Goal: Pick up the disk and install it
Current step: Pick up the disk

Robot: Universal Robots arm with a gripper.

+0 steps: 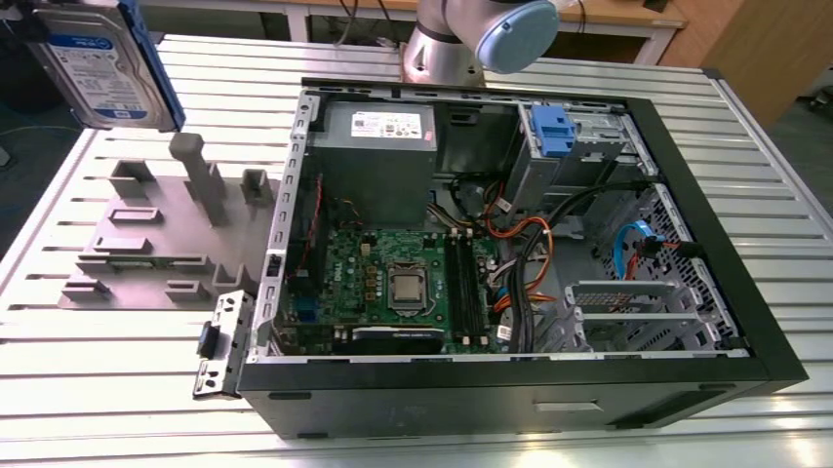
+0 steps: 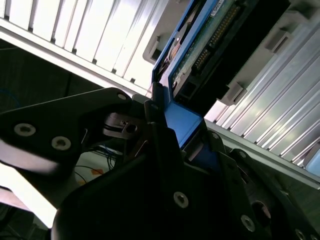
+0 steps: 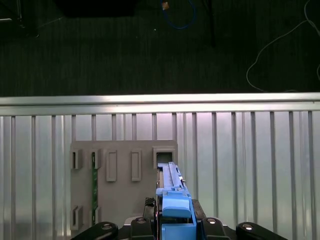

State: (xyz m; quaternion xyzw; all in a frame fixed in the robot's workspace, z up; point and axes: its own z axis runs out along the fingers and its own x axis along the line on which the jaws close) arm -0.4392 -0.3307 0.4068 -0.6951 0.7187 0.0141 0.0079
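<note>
The disk (image 1: pixel 98 68), a silver drive with a white-and-blue label in a blue carrier, hangs upright in the air at the exterior view's far upper left. It is above the grey holder block (image 1: pixel 156 234). In the second wrist view my gripper (image 2: pixel 175 125) is shut on the blue carrier end of the disk (image 2: pixel 220 45), which juts away from the black fingers (image 2: pixel 150 115). The first wrist view shows the disk (image 3: pixel 172 185) edge-on between the gripper (image 3: pixel 175 220) sides, over the grey holder block (image 3: pixel 120 175).
An open computer case (image 1: pixel 729 253) lies on the slatted metal table (image 1: pixel 104 380), to the exterior view's right of the holder. Inside are a motherboard (image 1: pixel 390 283), a grey power-supply box (image 1: pixel 377 136), cables, and a blue bracket (image 1: pixel 553 132) in the drive bay. The arm's base (image 1: pixel 475 39) stands behind the case.
</note>
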